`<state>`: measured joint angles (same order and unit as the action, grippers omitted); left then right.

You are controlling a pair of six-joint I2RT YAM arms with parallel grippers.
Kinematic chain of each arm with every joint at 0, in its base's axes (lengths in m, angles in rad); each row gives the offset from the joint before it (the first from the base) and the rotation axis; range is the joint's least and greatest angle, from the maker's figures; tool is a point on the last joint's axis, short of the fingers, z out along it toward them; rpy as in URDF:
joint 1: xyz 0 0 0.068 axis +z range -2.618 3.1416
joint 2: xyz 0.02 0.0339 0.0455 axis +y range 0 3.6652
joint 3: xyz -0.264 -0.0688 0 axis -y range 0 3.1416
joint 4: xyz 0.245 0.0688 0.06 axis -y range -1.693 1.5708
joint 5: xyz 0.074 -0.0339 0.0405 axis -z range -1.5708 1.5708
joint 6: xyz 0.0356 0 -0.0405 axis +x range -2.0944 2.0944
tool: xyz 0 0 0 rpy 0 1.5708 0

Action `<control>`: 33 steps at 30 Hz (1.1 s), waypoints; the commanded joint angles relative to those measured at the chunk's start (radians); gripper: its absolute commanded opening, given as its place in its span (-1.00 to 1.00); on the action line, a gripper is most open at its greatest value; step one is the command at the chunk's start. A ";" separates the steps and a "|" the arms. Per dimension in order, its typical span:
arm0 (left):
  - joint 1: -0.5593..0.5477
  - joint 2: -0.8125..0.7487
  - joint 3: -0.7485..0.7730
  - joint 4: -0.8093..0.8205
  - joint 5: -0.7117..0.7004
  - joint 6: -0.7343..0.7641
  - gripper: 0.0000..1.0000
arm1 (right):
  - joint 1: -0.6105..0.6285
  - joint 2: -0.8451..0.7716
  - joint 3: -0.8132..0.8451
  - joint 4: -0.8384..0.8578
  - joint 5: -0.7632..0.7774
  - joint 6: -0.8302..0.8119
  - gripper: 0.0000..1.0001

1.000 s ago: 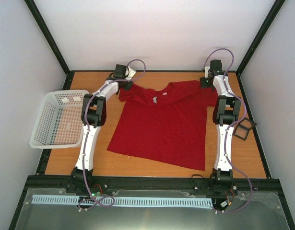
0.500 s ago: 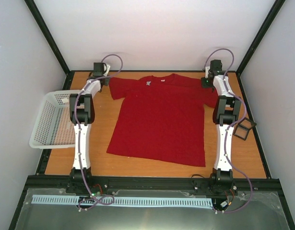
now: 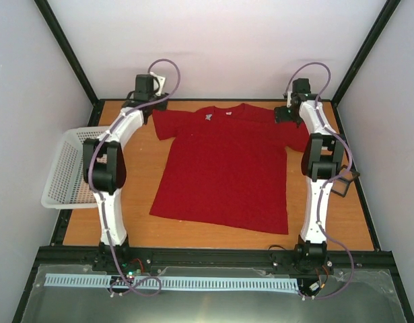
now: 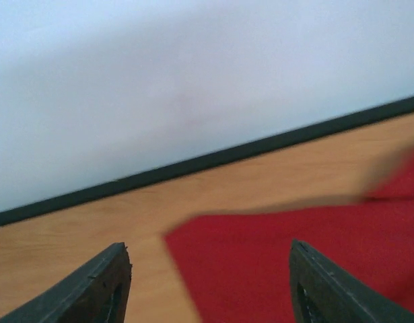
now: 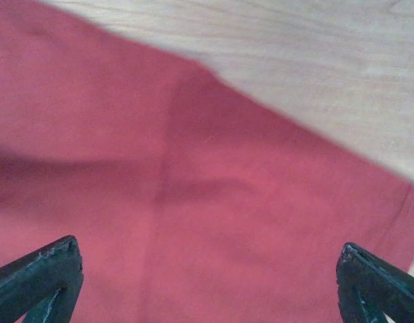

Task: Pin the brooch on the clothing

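The clothing, a red T-shirt (image 3: 227, 168), lies spread flat on the wooden table, collar toward the back wall. A small silvery speck (image 3: 208, 118) sits on it just left of the collar; it is too small to tell whether it is the brooch. My left gripper (image 3: 144, 110) hangs open at the back left, over the tip of the left sleeve (image 4: 274, 269), with nothing between its fingers (image 4: 208, 247). My right gripper (image 3: 284, 116) stands wide open just above the right sleeve (image 5: 193, 168), holding nothing (image 5: 208, 245).
A white mesh basket (image 3: 65, 168) overhangs the table's left edge beside the left arm. A small black square frame (image 3: 341, 180) stands on the right, by the right arm. Black rails and the back wall (image 4: 193, 81) close in the table's far edge.
The left arm swung left and back, pulling the shirt's shoulders straight along the back edge. The left gripper then opened and let go of its sleeve, and the right one opened wider.
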<state>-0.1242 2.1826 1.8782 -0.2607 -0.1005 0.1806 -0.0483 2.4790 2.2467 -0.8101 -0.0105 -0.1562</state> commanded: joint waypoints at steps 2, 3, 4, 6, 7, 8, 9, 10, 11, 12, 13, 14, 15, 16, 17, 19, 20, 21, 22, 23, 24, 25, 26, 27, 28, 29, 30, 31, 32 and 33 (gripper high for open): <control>-0.109 -0.288 -0.330 0.004 0.282 -0.287 0.30 | 0.091 -0.308 -0.291 -0.037 -0.079 0.263 1.00; -0.124 -0.327 -0.410 0.019 0.331 -0.327 0.31 | 0.105 -0.355 -0.400 -0.025 -0.148 0.304 1.00; -0.141 -0.369 -0.481 0.031 0.376 -0.350 0.32 | 0.116 -0.405 -0.502 0.008 -0.220 0.338 1.00; -0.183 -0.440 -0.649 0.073 0.419 -0.407 0.33 | 0.146 -0.496 -0.701 0.095 -0.341 0.369 1.00; -0.199 -0.470 -0.712 0.119 0.456 -0.431 0.33 | 0.166 -0.534 -0.781 0.122 -0.354 0.371 1.00; -0.226 -0.492 -0.765 0.134 0.471 -0.462 0.33 | 0.190 -0.560 -0.844 0.132 -0.337 0.365 1.00; -0.249 -0.511 -0.807 0.139 0.474 -0.484 0.34 | 0.212 -0.584 -0.899 0.137 -0.311 0.354 1.00; -0.265 -0.528 -0.850 0.139 0.466 -0.503 0.33 | 0.232 -0.604 -0.943 0.137 -0.279 0.347 1.00; -0.275 -0.545 -0.889 0.141 0.464 -0.534 0.33 | 0.243 -0.628 -0.995 0.142 -0.253 0.346 1.00; -0.280 -0.561 -0.937 0.150 0.472 -0.574 0.32 | 0.251 -0.657 -1.045 0.155 -0.235 0.354 1.00; -0.285 -0.573 -0.984 0.159 0.484 -0.619 0.29 | 0.255 -0.688 -1.094 0.171 -0.228 0.363 1.00; -0.294 -0.587 -1.027 0.172 0.501 -0.656 0.26 | 0.257 -0.723 -1.141 0.188 -0.227 0.371 1.00; -0.305 -0.602 -1.075 0.179 0.508 -0.689 0.25 | 0.257 -0.759 -1.180 0.201 -0.213 0.381 1.00; -0.318 -0.620 -1.118 0.183 0.512 -0.737 0.24 | 0.257 -0.807 -1.218 0.211 -0.191 0.389 1.00; -0.328 -0.640 -1.161 0.185 0.519 -0.773 0.24 | 0.257 -0.841 -1.250 0.216 -0.169 0.395 1.00; -0.336 -0.673 -1.241 0.175 0.544 -0.857 0.23 | 0.257 -0.899 -1.301 0.216 -0.133 0.405 1.00; -0.336 -0.691 -1.288 0.178 0.575 -0.898 0.22 | 0.256 -0.926 -1.324 0.221 -0.124 0.411 1.00; -0.340 -0.709 -1.333 0.189 0.610 -0.941 0.19 | 0.255 -0.952 -1.347 0.228 -0.116 0.418 1.00; -0.352 -0.737 -1.382 0.193 0.630 -0.985 0.18 | 0.254 -0.977 -1.367 0.239 -0.109 0.426 1.00; -0.373 -0.758 -1.429 0.206 0.654 -1.022 0.18 | 0.251 -0.999 -1.389 0.248 -0.108 0.433 1.00; -0.401 -0.780 -1.468 0.216 0.673 -1.059 0.17 | 0.248 -1.020 -1.402 0.254 -0.106 0.441 1.00; -0.432 -0.804 -1.503 0.219 0.680 -1.087 0.17 | 0.247 -1.039 -1.410 0.260 -0.108 0.445 1.00; -0.462 -0.825 -1.528 0.219 0.682 -1.110 0.17 | 0.245 -1.058 -1.416 0.267 -0.110 0.447 1.00; -0.477 -0.850 -1.536 0.205 0.685 -1.112 0.17 | 0.243 -1.071 -1.419 0.272 -0.112 0.447 1.00; -0.484 -0.880 -1.524 0.173 0.681 -1.099 0.18 | 0.241 -1.080 -1.414 0.273 -0.114 0.441 1.00; -0.496 -0.911 -1.506 0.146 0.667 -1.085 0.20 | 0.239 -1.084 -1.404 0.271 -0.116 0.432 1.00; -0.509 -0.938 -1.488 0.130 0.662 -1.076 0.23 | 0.238 -1.083 -1.394 0.268 -0.115 0.421 1.00; -0.511 -0.960 -1.461 0.112 0.656 -1.062 0.26 | 0.236 -1.074 -1.380 0.263 -0.120 0.410 1.00; -0.511 -0.977 -1.426 0.069 0.630 -1.042 0.31 | 0.234 -1.060 -1.361 0.254 -0.129 0.398 1.00; -0.509 -0.989 -1.382 0.036 0.589 -1.012 0.38 | 0.234 -1.046 -1.342 0.247 -0.137 0.387 1.00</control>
<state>-0.6205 1.2541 0.3859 -0.0772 0.5503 -0.8467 0.1951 1.4162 0.8440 -0.5732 -0.1425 0.2588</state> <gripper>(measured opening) 0.644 1.000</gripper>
